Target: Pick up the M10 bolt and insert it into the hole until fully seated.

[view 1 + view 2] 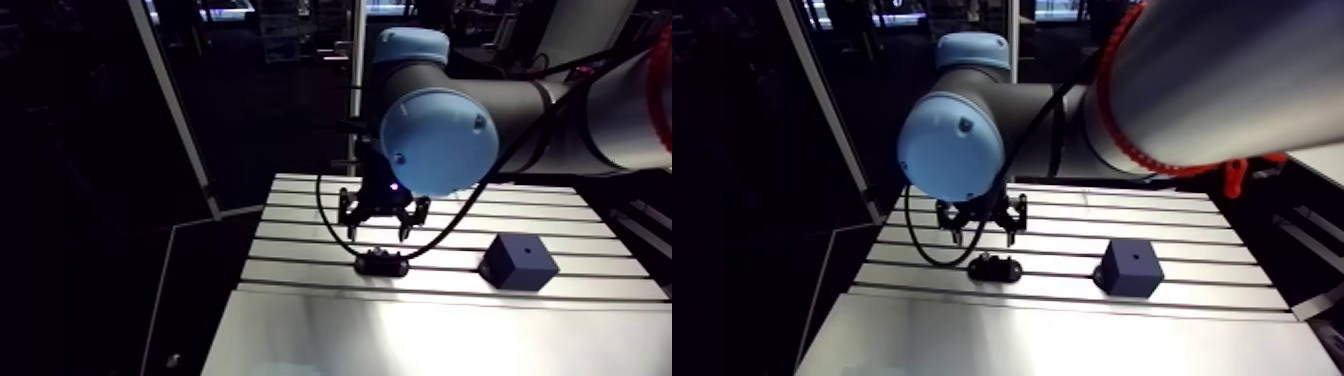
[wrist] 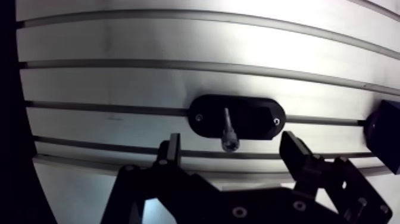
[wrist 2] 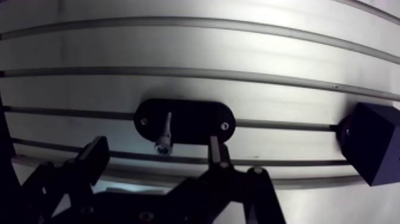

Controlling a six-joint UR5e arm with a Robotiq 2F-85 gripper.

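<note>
Arm: wrist pointed down over slotted table (image 1: 300, 330) | Gripper (image 2: 233, 150): hovers above black oval holder (image 2: 256, 116), fingers spread wide, nothing between them | M10 bolt (image 2: 228, 128): sits in holder, below the fingers | Dark block (image 1: 518, 262): well apart, beside holder
</note>
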